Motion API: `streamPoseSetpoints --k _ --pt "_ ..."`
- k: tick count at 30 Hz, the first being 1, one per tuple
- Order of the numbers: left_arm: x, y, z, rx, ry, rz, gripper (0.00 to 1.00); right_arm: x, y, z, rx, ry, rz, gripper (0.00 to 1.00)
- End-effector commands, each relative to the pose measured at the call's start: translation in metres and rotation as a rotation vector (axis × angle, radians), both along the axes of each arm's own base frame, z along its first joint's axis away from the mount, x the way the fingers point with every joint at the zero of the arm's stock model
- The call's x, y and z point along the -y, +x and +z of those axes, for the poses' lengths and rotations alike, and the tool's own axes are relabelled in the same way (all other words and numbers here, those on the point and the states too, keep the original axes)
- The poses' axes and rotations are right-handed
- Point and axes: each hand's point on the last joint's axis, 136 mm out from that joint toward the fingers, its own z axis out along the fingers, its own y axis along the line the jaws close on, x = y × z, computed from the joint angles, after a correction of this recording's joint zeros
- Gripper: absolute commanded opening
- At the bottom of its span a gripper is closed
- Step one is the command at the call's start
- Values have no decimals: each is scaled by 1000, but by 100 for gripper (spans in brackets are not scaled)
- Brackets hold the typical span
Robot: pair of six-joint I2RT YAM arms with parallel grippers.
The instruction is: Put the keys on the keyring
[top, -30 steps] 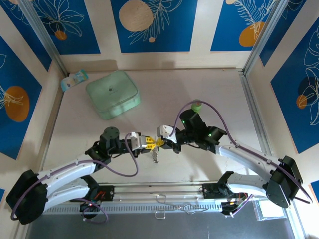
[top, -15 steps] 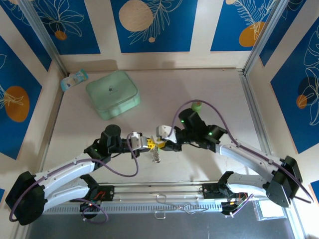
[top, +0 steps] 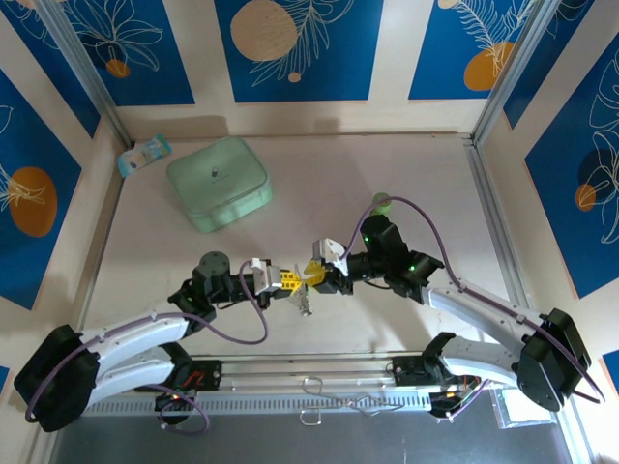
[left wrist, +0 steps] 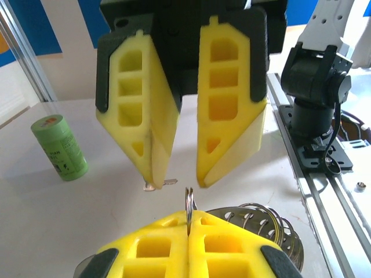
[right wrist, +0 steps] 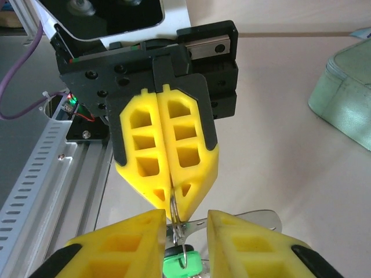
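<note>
Since a second ago the right arm has shifted slightly rightward and toward the bases, and the right tool has parted its pads. It now stands narrowly open, tip to tip with the left tool above the near middle of the worktop. The left tool is clamped flat on a thin ring of the keyring, which stands up from between its pads. The rest of the silvery chain bunches just below the two tools. One green-headed key hangs below the right tool's parted pads, with the ring passing through its head. Those pads are empty. A green cylinder stands upright behind the right arm, and a mint-green box lies well apart at far left.
</note>
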Motion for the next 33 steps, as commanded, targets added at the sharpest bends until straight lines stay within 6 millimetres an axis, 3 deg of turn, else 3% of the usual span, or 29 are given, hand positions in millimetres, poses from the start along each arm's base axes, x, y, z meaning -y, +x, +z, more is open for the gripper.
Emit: streamPoseSetpoints --k 1,8,15,17,20,21,30,33 --pt "3 -8 18 30 -65 -50 0 -2 -5 -4 -17 10 24 26" --pt "3 -9 19 31 -67 -53 0 -3 -4 -7 -13 -3 24 20" --pt "4 -7 22 36 -81 -50 0 -5 -6 -4 -16 -5 42 0" --pt "4 -5 21 40 -78 -38 0 -5 -6 -3 -12 -8 46 0" --pt "1 2 17 38 -52 14 22 -3 -7 1 12 -30 42 0" --pt "0 4 15 36 -30 25 24 -2 -6 1 27 -47 40 0" --pt "-1 0 6 2 126 -2 22 -3 -9 3 118 -192 79 0" --pt "1 0 8 11 129 -13 16 -7 -13 5 133 -206 99 0"
